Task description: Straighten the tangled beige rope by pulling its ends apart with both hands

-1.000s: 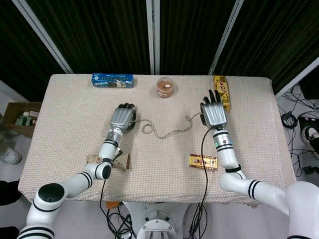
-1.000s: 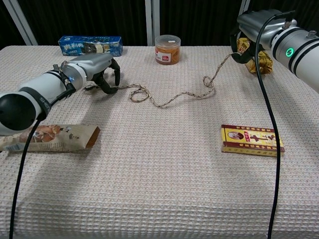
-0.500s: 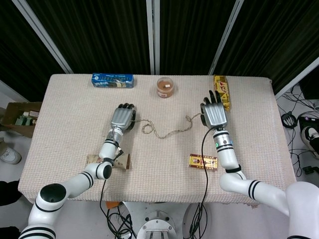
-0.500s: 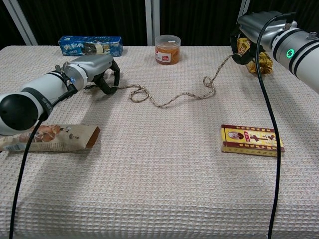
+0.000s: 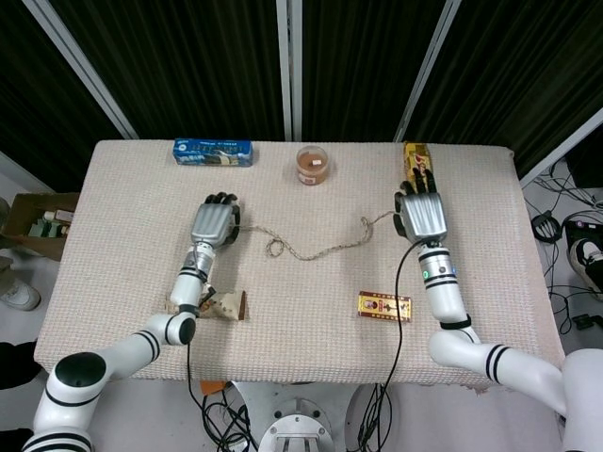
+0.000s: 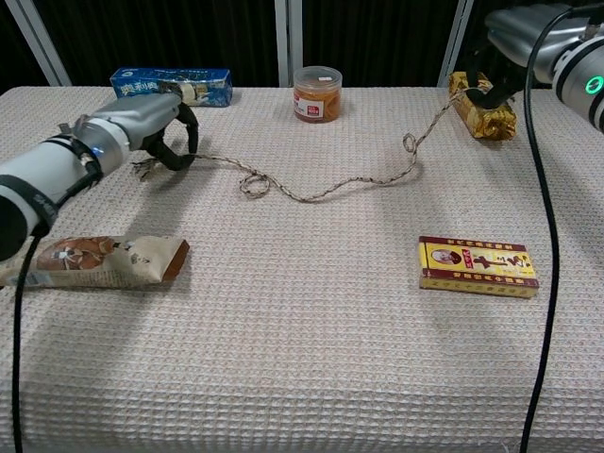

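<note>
Both hands have drawn outward since a second ago, and the beige rope (image 6: 326, 186) now runs longer and flatter across the table (image 5: 301, 311). Left hand (image 6: 156, 123) pinches the rope's frayed left end; right hand (image 5: 422, 212) grips the right end, lifted off the cloth just beside the gold snack pack (image 6: 483, 106). Two small loops remain in the rope, one left of the orange jar (image 6: 317, 92) and one right of it, both nearer the robot than the jar. Pulling well likely means keeping both grips firm and drawing level and straight outward until those loops slip open, without jerking an end free. Left of the jar lies a blue biscuit box (image 6: 170, 84); nearer the robot sit a brown wrapper (image 6: 99, 262) and a yellow-red box (image 6: 477, 265). Only the gold pack looks close enough to be knocked.
</note>
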{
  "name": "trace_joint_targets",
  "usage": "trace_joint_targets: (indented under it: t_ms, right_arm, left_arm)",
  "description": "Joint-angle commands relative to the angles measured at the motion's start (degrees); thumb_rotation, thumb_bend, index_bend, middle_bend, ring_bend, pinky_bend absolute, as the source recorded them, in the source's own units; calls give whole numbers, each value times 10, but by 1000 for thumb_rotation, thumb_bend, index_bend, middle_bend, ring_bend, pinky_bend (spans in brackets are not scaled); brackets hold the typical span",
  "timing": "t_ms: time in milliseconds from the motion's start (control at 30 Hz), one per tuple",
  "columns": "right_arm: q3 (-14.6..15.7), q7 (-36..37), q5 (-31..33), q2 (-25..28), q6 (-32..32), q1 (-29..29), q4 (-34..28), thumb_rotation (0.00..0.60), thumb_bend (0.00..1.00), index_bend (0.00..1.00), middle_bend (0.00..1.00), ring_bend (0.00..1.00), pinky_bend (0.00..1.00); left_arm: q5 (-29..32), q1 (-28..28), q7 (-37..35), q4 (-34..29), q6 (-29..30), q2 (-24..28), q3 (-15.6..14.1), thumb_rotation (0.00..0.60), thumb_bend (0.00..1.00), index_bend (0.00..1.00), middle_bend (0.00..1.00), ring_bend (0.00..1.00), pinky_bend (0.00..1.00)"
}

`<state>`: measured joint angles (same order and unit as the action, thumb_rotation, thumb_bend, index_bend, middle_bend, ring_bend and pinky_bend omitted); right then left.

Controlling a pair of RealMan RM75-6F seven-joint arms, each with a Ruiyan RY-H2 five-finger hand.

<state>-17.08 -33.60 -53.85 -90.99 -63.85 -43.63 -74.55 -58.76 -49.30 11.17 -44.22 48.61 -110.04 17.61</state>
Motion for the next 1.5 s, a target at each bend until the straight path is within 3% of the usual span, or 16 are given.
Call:
trace_joint_targets:
  t_ms: [33, 233, 433, 800, 1300, 1400, 1500]
  right_arm:
    - [5, 15, -10, 39, -16, 25, -32, 600, 699, 730, 296, 29, 73]
    - [17, 38, -17, 96, -31, 62, -67, 600, 699, 739, 301, 29, 72]
    - [33, 40, -3, 105, -20, 80, -57, 600, 699, 738, 299, 29, 73]
    - [58, 48, -10, 62, 4, 85, 12, 600, 699, 739, 299, 29, 72]
    - [66, 86, -41, -16, 24, 85, 107, 600, 690, 737, 295, 29, 65]
    - [66, 87, -43, -27, 30, 85, 122, 600, 665, 697, 275, 29, 60]
    - [68, 81, -42, -34, 33, 87, 131, 600, 578, 579, 241, 20, 45]
  left_arm:
    - [-12, 59, -28, -67, 45, 62, -15, 600, 473, 604, 197, 114, 161]
    - [-14, 130, -32, -149, 87, 145, -37, 600, 470, 604, 197, 114, 160]
    - [-10, 165, -36, -169, 91, 178, -52, 600, 464, 604, 197, 114, 160]
    - [-17, 175, -31, -128, 80, 166, -64, 600, 465, 604, 197, 114, 159]
    - [-59, 165, -20, -86, 83, 144, -72, 600, 463, 583, 196, 114, 158]
    - [-62, 165, -22, -90, 81, 145, -72, 600, 462, 541, 194, 114, 157]
    - [-65, 167, -22, -95, 83, 146, -72, 600, 451, 465, 190, 114, 157]
